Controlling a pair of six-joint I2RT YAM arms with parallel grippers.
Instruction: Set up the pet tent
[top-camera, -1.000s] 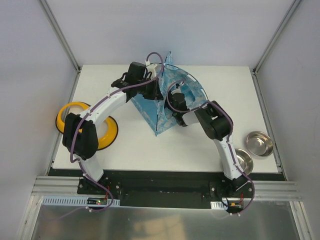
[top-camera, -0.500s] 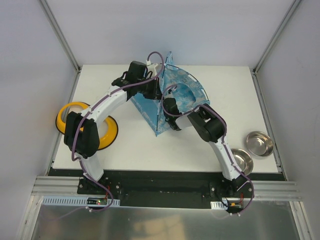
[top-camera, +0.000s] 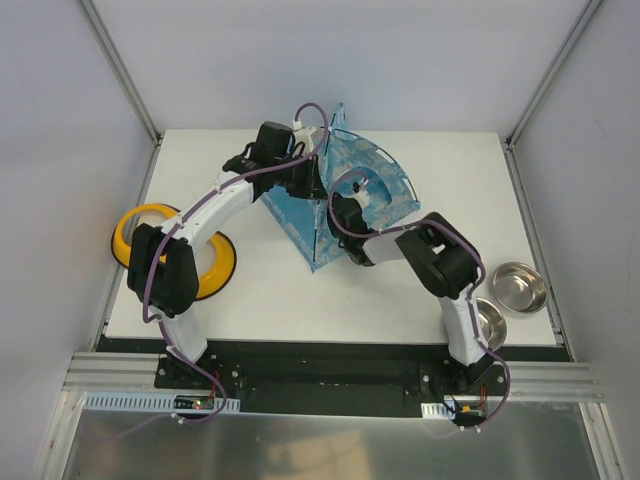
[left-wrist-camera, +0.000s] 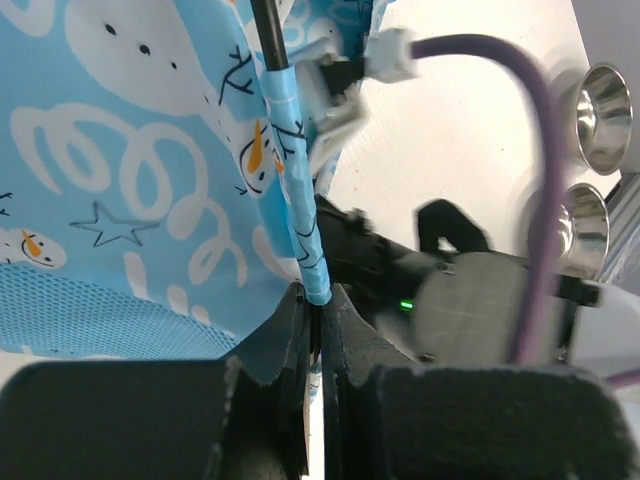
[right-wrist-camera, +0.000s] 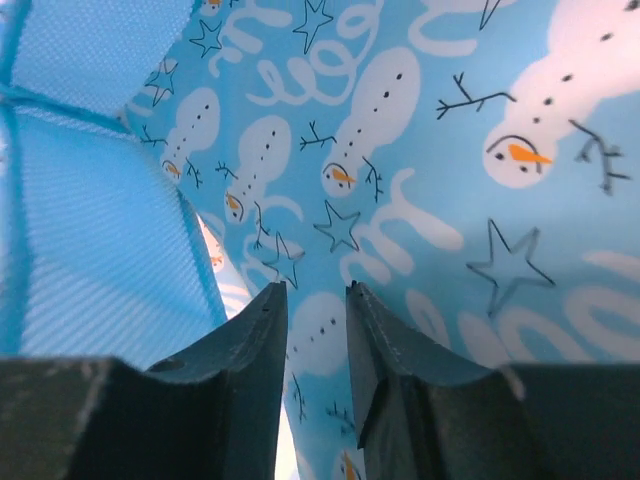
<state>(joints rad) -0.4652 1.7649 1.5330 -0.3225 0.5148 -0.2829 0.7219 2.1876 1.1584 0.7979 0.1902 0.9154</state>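
- white bench (top-camera: 260, 300), grey walls; pet tent (top-camera: 300, 222) partly upright mid-bench toward the far edge, between both arms.
- left jaws clenched on the sleeved pole (left-wrist-camera: 297, 210) at the tent's edge.
- right jaws opening against the printed wall (right-wrist-camera: 450, 200); pinching cloth or not, cannot tell.
- risk: thin pole springs out of the left grip, tent flops flat.
- risk: a right-arm pull drags the tent instead of spreading it.

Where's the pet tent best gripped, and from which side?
On the pet tent, probably grip the pole sleeve along its edge, edge-on from outside, jaws across it: thin and stiff, unlike the slack panels. The left gripper holds it so.
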